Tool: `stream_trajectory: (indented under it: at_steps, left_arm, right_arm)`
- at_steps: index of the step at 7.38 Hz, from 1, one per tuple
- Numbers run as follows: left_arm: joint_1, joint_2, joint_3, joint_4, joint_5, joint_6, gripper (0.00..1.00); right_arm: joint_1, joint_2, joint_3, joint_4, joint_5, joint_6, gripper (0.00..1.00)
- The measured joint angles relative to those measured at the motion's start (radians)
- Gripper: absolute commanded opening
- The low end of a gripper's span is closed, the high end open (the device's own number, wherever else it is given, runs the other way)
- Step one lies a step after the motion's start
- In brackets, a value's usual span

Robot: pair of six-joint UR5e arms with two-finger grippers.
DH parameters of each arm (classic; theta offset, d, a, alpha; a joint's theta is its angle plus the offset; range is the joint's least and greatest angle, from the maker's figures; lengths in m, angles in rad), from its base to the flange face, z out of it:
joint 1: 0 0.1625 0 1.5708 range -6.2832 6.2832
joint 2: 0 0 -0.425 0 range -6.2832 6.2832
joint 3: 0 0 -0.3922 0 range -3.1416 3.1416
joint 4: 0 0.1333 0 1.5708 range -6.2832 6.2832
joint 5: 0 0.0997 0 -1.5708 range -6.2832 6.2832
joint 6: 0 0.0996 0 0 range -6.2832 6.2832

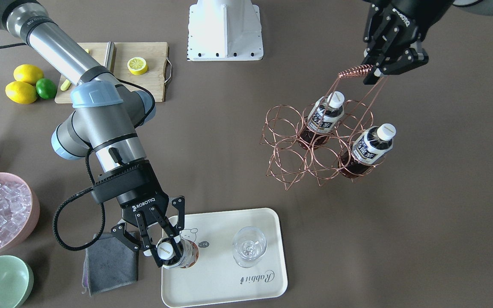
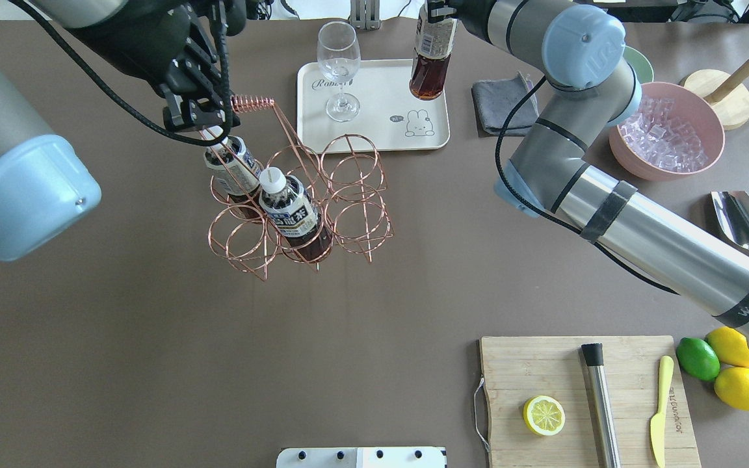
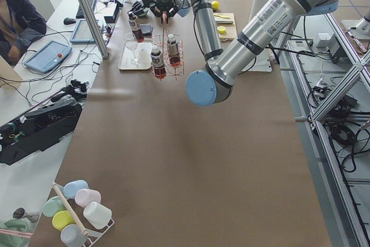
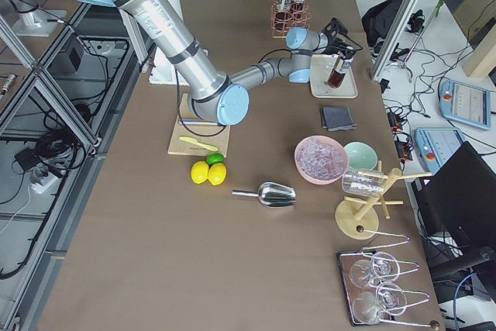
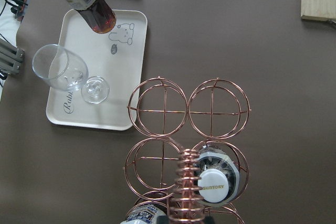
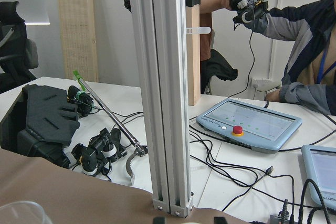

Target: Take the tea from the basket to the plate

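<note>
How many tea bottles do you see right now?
3. Two stand in the basket: one bottle nearer the left gripper, another bottle in the next ring. The third bottle is in the right gripper at the plate. None seems hidden.

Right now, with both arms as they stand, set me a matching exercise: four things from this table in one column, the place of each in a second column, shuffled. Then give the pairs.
Things
1. basket handle
2. tea bottle outside the basket
3. lemon half
4. ice cubes

Places
A. in the pink bowl
B. in the right gripper
C. on the cutting board
D. in the left gripper

Pairs: 1-D, 2-B, 3-C, 4-A
</note>
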Motion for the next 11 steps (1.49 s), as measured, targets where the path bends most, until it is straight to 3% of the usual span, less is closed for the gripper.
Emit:
stream_trajectory:
  at_steps: [4, 5, 6, 11]
  left_arm:
    - [-0.214, 0.097, 0.094, 0.028, -0.048, 0.313, 0.00]
    - [-0.258, 0.113, 0.134, 0.028, -0.049, 0.387, 0.00]
    - [-0.292, 0.121, 0.178, 0.028, -0.050, 0.458, 0.00]
    - [-0.357, 0.165, 0.380, -0.053, -0.053, 0.693, 0.00]
  right_arm:
    - [-0.026, 0.013, -0.053, 0.031, -0.040, -0.004, 0.00]
    - [-0.029, 0.013, -0.058, 0.033, -0.045, -0.006, 0.36]
    - [-0.031, 0.014, -0.060, 0.033, -0.046, -0.006, 0.99]
    - [-0.035, 0.020, -0.060, 0.034, -0.052, -0.006, 1.00]
